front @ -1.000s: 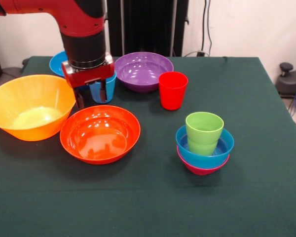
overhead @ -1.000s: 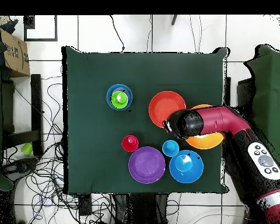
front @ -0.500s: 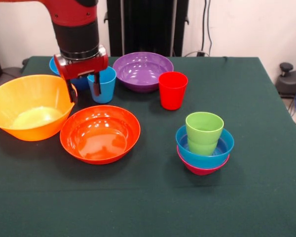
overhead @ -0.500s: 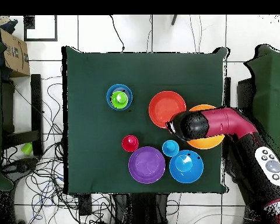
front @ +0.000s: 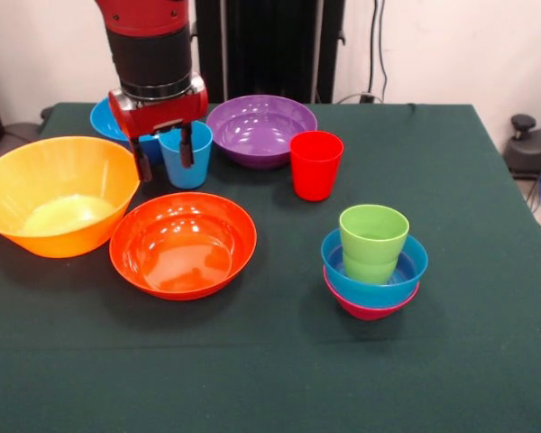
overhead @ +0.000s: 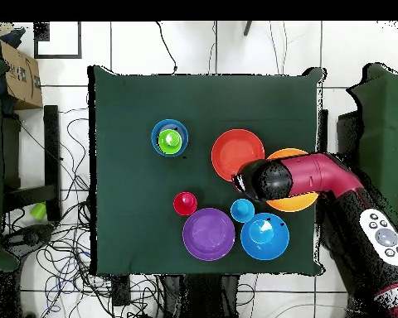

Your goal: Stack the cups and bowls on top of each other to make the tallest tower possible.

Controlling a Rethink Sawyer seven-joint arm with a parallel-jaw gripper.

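We see the green cup (front: 373, 242) nested in the small blue bowl (front: 375, 280).
Our gripper (front: 164, 155) hangs wide, empty, straddling the light blue cup's (front: 187, 162) rim; right table (front: 487, 198) holds the stacked bowls.

Hand (front: 164, 155) down, fingers (front: 143, 167) apart

One view looks from table height and a little above, across the dark green cloth-covered table (front: 279, 379), close enough that the cloth fills most of the frame; the red and black arm (front: 153, 54) enters at upper left. The other looks straight down from high up, showing the whole table (overhead: 136, 108) mid-frame with tiled floor around it. Both share the tabletop, including the glossy red-orange plastic bowl (front: 182, 244) (overhead: 235, 151).
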